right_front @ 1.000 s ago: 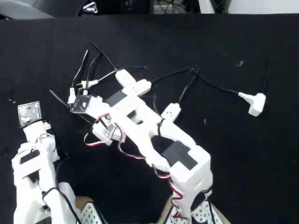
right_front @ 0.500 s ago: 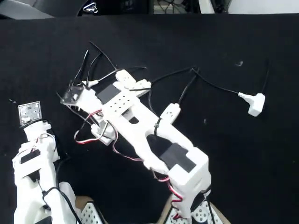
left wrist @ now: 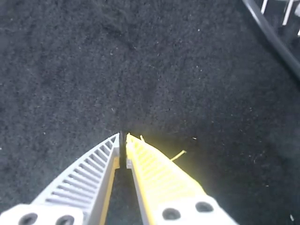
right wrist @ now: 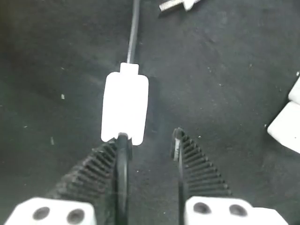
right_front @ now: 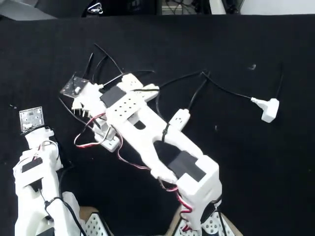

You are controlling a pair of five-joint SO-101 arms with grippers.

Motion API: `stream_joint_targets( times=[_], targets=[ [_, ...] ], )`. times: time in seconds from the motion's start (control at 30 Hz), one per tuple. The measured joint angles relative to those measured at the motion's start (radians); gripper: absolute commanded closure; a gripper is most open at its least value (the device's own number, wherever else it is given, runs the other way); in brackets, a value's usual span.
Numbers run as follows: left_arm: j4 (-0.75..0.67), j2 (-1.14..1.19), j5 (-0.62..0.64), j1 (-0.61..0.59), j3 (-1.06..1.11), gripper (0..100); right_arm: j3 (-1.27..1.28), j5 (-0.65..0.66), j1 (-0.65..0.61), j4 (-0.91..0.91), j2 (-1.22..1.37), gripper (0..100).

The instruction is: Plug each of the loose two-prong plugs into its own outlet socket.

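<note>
While the right gripper [right wrist: 150, 136] hangs open and empty over the black mat [right wrist: 225, 70], a white outlet block [right wrist: 125, 108] lies loose just beyond one fingertip, ungrasped. The left gripper [left wrist: 123, 138] is closed on nothing. With the white outlet block [right_front: 130, 79] nearby, plugging seems partly done.

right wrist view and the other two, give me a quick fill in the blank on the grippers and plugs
1. The right gripper is ___, with a white outlet block just ahead of it.
2. The left gripper is ___ over bare cloth.
3. That cloth is ___ in colour.
4. In the high view a plug joined to an outlet block lies near the picture's ___ edge.
Missing words: open; shut; black; right.
</note>
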Motion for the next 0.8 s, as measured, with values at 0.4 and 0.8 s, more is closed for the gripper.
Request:
stream_joint_targets(
  times=[0.4,0.8],
  targets=[
    [0.000,0.000,0.000,0.000,0.000,97,-0.031,-0.040,-0.040,0.031,0.055,80.6],
    [0.000,0.000,0.003,0.000,0.000,97,-0.097,-0.060,-0.064,0.037,0.066,89.6]
  ],
)
